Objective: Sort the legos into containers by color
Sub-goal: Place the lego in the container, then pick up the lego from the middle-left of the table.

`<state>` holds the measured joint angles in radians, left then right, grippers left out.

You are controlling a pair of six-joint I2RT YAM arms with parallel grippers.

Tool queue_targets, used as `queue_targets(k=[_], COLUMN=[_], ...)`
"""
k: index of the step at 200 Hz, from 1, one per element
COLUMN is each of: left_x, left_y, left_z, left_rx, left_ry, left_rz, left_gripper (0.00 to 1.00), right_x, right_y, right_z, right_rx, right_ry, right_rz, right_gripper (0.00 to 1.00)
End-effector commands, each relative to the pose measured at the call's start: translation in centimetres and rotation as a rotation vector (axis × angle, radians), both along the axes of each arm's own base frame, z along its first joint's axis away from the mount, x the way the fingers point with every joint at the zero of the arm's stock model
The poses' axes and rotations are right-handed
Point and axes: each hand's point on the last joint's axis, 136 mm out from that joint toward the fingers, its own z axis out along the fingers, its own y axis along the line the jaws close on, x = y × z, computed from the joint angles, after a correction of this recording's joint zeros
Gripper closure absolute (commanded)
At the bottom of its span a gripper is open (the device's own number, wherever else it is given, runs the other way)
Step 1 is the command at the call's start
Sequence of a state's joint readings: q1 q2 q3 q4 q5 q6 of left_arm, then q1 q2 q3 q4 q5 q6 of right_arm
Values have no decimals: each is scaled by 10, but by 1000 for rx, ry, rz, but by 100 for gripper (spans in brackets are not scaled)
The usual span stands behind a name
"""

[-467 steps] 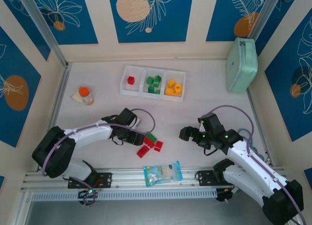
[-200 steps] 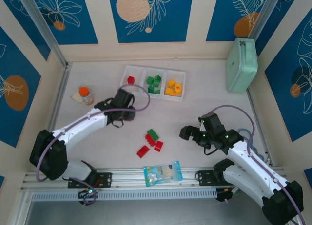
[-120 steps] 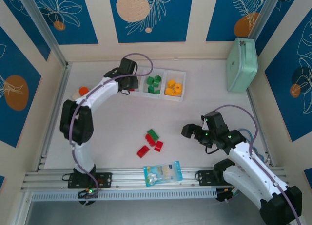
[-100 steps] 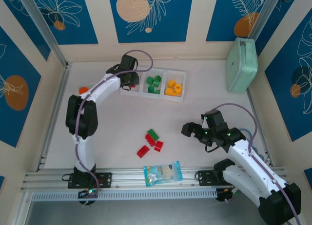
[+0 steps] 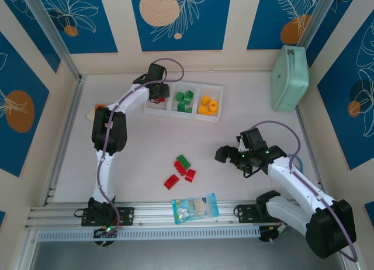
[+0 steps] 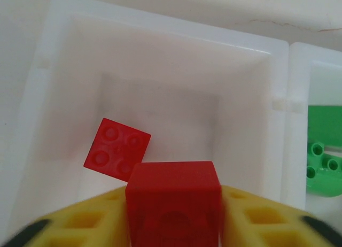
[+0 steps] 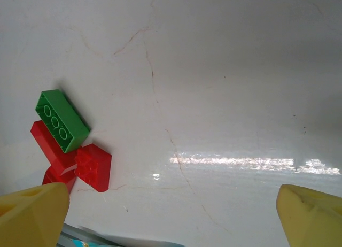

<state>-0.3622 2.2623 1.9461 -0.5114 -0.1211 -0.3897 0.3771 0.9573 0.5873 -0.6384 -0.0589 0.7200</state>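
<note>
Left wrist: left end effector (image 6: 173, 212) grips a red lego (image 6: 173, 191) over the leftmost container (image 6: 160, 60).

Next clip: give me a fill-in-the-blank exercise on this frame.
The left fingers grip a ___ brick above the tray's left compartment.
Inside that compartment lies ___ red brick.
The middle compartment's bricks are ___.
The right fingers stand ___ above the table.
Missing: red; one; green; open.
</note>
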Motion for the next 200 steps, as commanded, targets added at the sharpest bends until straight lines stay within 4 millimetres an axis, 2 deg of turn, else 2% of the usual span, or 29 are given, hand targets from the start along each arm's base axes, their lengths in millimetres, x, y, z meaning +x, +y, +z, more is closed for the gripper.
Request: queue_targets(k=[1,17,55,68,93,98,121,137,152,172,185,200], left_x=[6,1,-21,-33,-67,-76,-124,-167,-211,-268,-296,-320], left_y=[1,-3,-5,-5,-9,-8,-8,-13,-27,-34,-34,-31], left_z=[16,24,49,57,58,55,44,33,22,-2,-13,-17], left_rx=[-12,-38,-85,-93,-132,-133,-131,-99,-65,-36,-39,-28], left_ry=[-32,-29,-58,-58,-23,-14,48,97,121,205,250,284], left_rz=[3,-18,-55,-75,-111,-115,-123,-148,-204,-202,-190,-187], left_gripper=[41,34,27,17,3,0,0,0,0,0,0,4], right_x=[2,0,-3,-4,-4,-4,-8,-11,-12,-11,-11,-10], right_y=[7,7,8,8,11,12,13,13,13,13,14,16], right_z=[9,10,13,13,12,12,9,6,3,2,3,5], right_rx=[34,37,48,48,55,58,50,44,44,46,49,54], right_ry=[-25,-27,-38,-38,-30,-25,-4,4,3,-3,-4,-13], right_rz=[34,32,28,26,36,40,51,50,44,39,39,49], right_gripper=[0,0,0,0,0,0,0,0,0,0,0,0])
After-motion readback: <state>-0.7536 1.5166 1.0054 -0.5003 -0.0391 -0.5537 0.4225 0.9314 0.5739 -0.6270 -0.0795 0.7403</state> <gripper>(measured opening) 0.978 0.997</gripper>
